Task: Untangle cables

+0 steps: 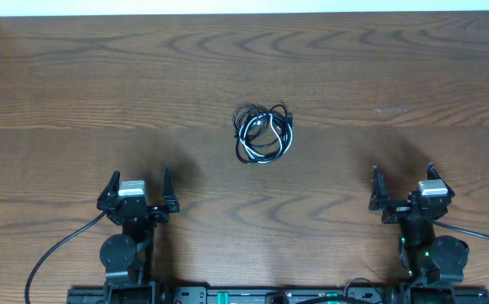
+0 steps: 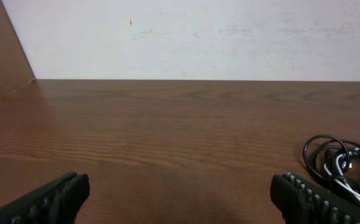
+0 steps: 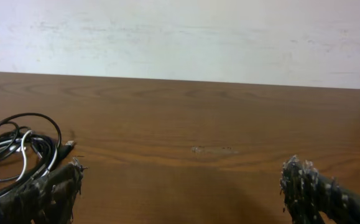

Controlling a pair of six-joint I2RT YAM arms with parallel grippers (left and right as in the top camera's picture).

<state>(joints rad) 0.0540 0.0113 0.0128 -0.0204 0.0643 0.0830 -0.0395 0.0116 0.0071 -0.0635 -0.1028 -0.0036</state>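
The cables [image 1: 263,133] lie in one tangled coil of black and white cords at the middle of the wooden table. The coil also shows at the right edge of the left wrist view [image 2: 344,163] and at the left edge of the right wrist view [image 3: 19,151]. My left gripper [image 1: 138,187] is open and empty near the front edge, left of and nearer than the coil. My right gripper [image 1: 402,181] is open and empty near the front edge, right of the coil. Neither touches the cables.
The brown wooden table [image 1: 100,84] ends at a white wall [image 2: 198,37] at the back. A raised wooden side board [image 2: 2,62] stands at the far left. Thick black arm wires [image 1: 54,253] trail by both arm bases at the front.
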